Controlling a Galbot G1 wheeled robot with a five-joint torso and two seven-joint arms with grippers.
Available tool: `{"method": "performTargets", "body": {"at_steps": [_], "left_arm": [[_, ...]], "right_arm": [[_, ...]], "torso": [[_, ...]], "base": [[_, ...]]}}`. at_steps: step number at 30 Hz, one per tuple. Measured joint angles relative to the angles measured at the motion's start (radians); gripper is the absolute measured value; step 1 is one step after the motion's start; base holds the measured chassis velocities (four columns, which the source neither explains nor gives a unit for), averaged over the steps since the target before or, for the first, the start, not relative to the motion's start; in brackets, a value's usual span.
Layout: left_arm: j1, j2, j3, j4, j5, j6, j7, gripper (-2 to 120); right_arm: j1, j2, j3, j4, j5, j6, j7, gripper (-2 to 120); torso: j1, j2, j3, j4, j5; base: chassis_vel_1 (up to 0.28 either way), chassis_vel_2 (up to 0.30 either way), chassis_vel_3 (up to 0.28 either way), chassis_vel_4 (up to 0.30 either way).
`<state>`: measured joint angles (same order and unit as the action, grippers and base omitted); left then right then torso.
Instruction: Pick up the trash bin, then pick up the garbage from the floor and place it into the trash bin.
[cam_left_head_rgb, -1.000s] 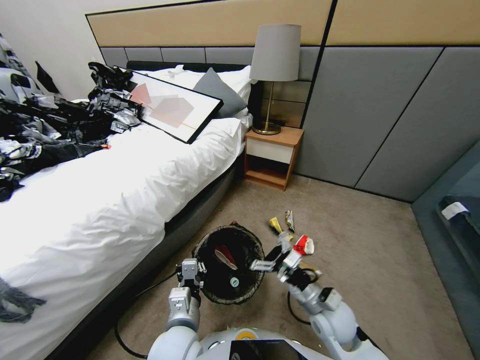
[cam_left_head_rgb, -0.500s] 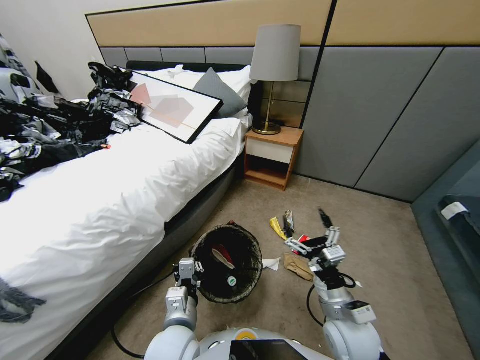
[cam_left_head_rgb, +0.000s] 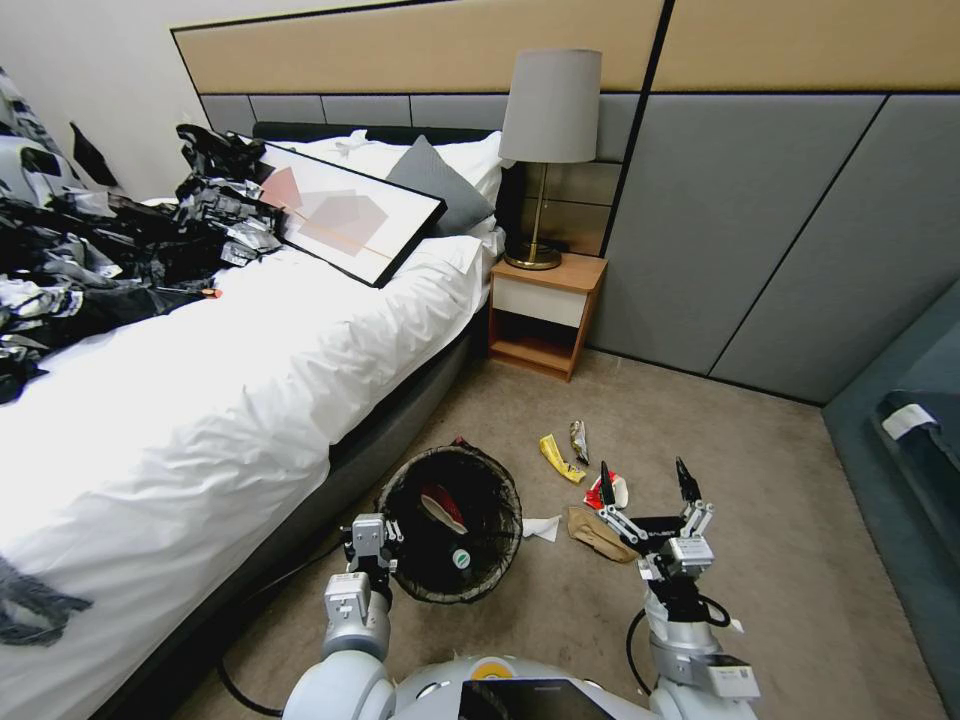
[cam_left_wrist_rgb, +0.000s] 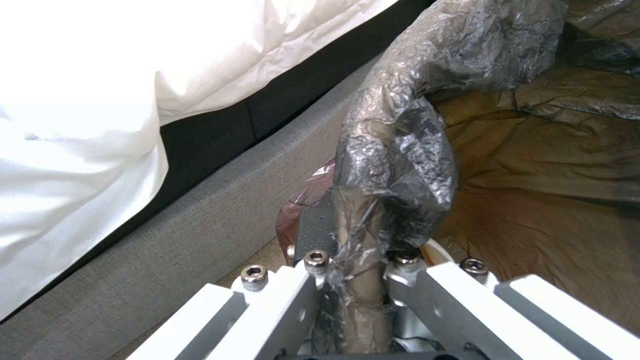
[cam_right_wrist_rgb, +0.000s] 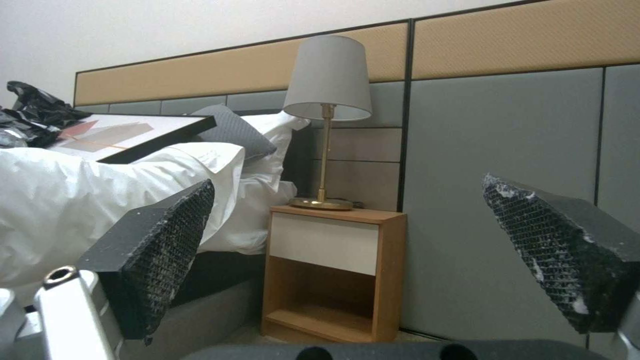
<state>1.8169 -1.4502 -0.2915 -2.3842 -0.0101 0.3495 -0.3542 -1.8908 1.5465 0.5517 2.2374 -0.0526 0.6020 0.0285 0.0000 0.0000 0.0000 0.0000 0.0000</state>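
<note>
Our right pincer hangs wide and empty above the garbage on the floor, at three o'clock from the trash bin. Our left pincer clamps the bin's bagged rim at eight o'clock beside the bed. We judge collecting is midway; next we need a descent onto one piece.

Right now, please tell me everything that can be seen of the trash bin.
The trash bin is a small round container lined with a crinkly black plastic bag folded over its rim. It stands upright and open beside the bed, near the litter on the carpet. Inside lie a red-and-white piece and a small item with a green mark. The left gripper is clamped on the near rim, pinching the bag. The right gripper hangs open, apart from it.
</note>
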Motion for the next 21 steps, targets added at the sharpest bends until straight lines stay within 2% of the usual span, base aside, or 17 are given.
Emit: {"method": "performTargets", "body": {"at_steps": [6,13,14,17,21], "left_arm": [[0.0,0.0,0.0,0.0,0.0,-0.001,0.0,0],[0.002,0.0,-0.005,0.0,0.003,-0.001,0.0,0],[0.002,0.0,-0.005,0.0,0.003,-0.001,0.0,0],[0.002,-0.003,-0.007,0.002,0.01,-0.002,0.0,0],[0.003,-0.005,-0.005,0.003,0.014,-0.003,0.0,0]], "right_arm": [[0.058,-0.035,0.037,-0.028,0.051,-0.063,-0.004,100],[0.227,-0.133,0.11,-0.162,0.121,-0.222,-0.056,100],[0.227,-0.133,0.11,-0.162,0.121,-0.222,-0.056,100],[0.282,-0.171,0.113,-0.223,0.118,-0.299,-0.078,100],[0.331,-0.205,0.109,-0.29,0.093,-0.337,-0.104,100]], "torso": [[0.0,0.0,0.0,-0.0002,0.0],[0.0,0.0,0.0,0.0001,0.0003],[0.0,0.0,0.0,0.0001,0.0003],[0.0,0.0,0.0,0.0001,0.0003],[0.0,0.0,0.0,0.0,0.0001]], "base": [[0.0,0.0,0.0,0.0],[0.0,0.0,0.0,0.0],[0.0,0.0,0.0,0.0],[0.0,0.0,0.0,0.0],[0.0,0.0,0.0,0.0]]}}
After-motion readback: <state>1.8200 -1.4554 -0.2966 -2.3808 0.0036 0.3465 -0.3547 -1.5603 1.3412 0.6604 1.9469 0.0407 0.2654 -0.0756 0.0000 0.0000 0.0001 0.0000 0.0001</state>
